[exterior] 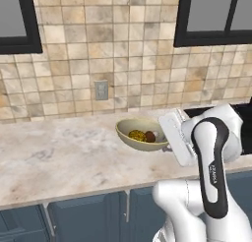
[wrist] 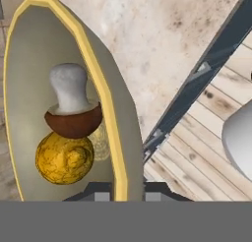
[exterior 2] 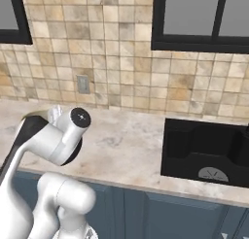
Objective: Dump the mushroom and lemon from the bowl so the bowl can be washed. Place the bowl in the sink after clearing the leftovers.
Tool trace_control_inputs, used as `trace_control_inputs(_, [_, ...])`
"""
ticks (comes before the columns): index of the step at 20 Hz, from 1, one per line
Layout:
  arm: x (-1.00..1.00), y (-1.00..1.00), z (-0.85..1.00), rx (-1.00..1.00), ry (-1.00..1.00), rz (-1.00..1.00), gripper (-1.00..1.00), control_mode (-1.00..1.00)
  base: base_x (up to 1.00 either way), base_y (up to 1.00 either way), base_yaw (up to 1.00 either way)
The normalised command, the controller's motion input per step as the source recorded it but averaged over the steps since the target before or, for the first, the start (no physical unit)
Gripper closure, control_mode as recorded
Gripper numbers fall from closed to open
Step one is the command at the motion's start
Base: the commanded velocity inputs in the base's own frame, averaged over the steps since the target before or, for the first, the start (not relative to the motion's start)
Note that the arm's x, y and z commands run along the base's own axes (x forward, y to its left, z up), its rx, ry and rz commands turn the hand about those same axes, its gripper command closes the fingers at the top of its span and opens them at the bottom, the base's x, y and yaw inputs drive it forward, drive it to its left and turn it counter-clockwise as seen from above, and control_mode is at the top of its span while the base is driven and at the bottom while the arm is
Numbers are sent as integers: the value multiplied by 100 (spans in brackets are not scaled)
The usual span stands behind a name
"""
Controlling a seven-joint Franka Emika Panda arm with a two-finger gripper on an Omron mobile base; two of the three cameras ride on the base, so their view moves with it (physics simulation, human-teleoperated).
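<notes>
Left base view. The bowl (exterior: 141, 135) is lifted clear of the counter (exterior: 64, 157), tipped a little, its near rim at the white hand, where the jaws (exterior: 170, 146) would be; the fingers themselves are hidden behind the hand. The lemon (exterior: 136, 136) and the mushroom (exterior: 150, 136) both lie inside, side by side, just out from the jaws. Nothing dumped yet, by my reading: the bowl is picked up, the emptying is still to do, and so is the carry to the sink (exterior: 243, 110), whose black edge lies past the arm. White lettering on a black band runs down the forearm, too small to read.

Right base view. The sink (exterior 2: 206, 153) is well apart from the arm, with nothing in it but its grey drain (exterior 2: 212, 174). A grey wall outlet (exterior 2: 83, 84) carries no writing.

Hand view. The jaws (wrist: 120, 194) are pressed together on the bowl's (wrist: 29, 88) yellow rim, one dark tip either side of the wall. Straight ahead of them inside the bowl: the lemon (wrist: 64, 158) nearest, the mushroom (wrist: 71, 105) touching it just beyond, white stem pointing away. No labels.
</notes>
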Motion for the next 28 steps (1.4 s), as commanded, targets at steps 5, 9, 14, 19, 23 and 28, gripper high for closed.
trace_control_inputs(5, [0,0,0,0,0,0,100,100,-15,-84,-2])
trace_control_inputs(9, [0,0,0,0,0,0,100,100,0,-100,-5])
trace_control_inputs(14, [0,0,0,0,0,0,100,100,0,-100,-5])
trace_control_inputs(19, [0,0,0,0,0,0,100,100,2,-98,-4])
trace_control_inputs(23, [0,0,0,0,0,0,100,100,8,-76,-4])
trace_control_inputs(28, [0,0,0,0,0,0,100,100,21,-30,-5])
